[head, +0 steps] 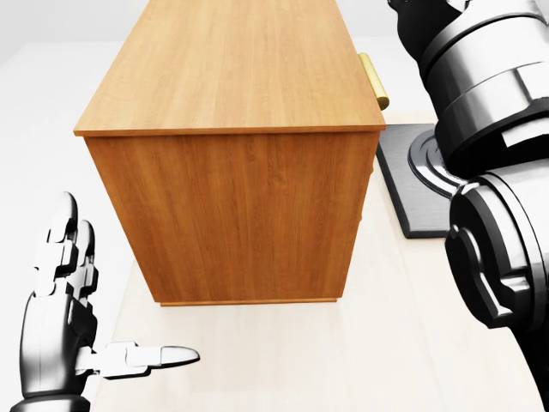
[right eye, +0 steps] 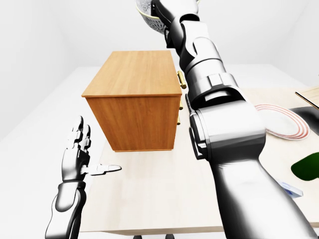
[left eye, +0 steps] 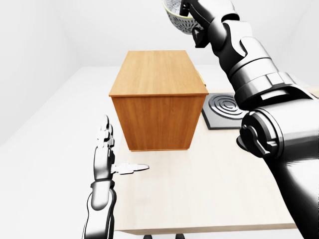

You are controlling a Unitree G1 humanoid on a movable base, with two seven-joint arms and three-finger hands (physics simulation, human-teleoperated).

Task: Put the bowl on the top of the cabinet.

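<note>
Now I have the bowl (left eye: 175, 15) up at the top edge of the left-eye view, a pale, speckled half-round carried high above the cabinet (left eye: 158, 102). My right hand (left eye: 195, 14) is at its right side and the fingers look wrapped on its rim, though the frame cuts off most of the hand, so I cannot say how firm the grip is. The right arm (left eye: 259, 94) runs from the lower right corner of that view up to the top centre, hiding part of the burner plate (left eye: 222, 108) to the right of the cabinet.

The cabinet is a plain wooden box standing on the light surface (left eye: 199, 194), in the middle of both eye views; its top is bare wood. A brass handle (head: 374, 79) sticks out on its right side in the head view.

My left hand (head: 60, 318) sits in the lower left of the head view, just off the cabinet's lower left corner and not touching it. Its fingers (head: 64, 236) are spread apart and straight, two pointing up and the thumb (head: 150, 354) pointing right over the surface, holding nothing.

In the right-eye view, a plate with a red ring (right eye: 281, 122) and something green (right eye: 308, 167) lie at the right edge, well apart from the cabinet.
</note>
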